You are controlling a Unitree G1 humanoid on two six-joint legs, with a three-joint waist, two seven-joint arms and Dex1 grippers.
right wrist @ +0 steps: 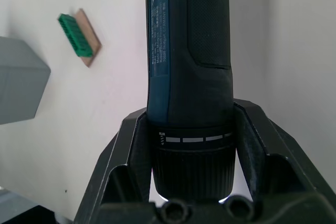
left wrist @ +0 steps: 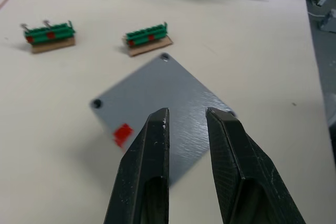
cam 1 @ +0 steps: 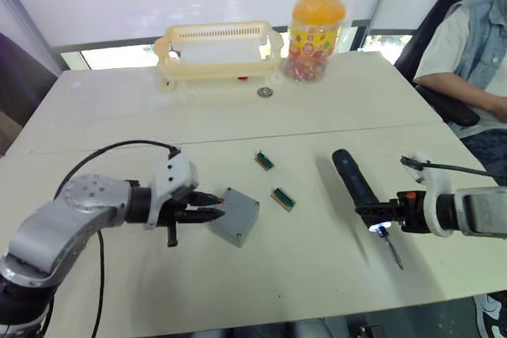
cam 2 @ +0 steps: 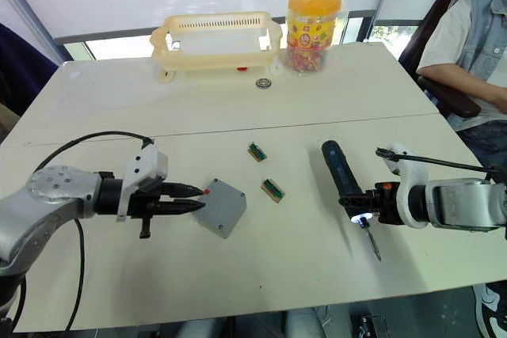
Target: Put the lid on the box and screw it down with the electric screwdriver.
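The flat grey square plastic lid [cam 2: 221, 207] sits on the grey box on the white table [cam 2: 317, 100], right in front of the left gripper [cam 2: 194, 198], whose two black fingers [left wrist: 144, 182] are a little apart and hold nothing. The right gripper [cam 2: 371, 205] is closed around the long black electric screwdriver [cam 2: 343, 178]. The screwdriver's body points away from the robot, and it is well off to the lid's right.

Head pair high over table [cam 1: 261, 128]; wrist views close, left on lid [left wrist: 157, 114], right on screwdriver.

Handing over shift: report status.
Left gripper nearly shut at grey square lidded box. Right gripper shut on black pen-shaped electric screwdriver. Nothing obstructing.
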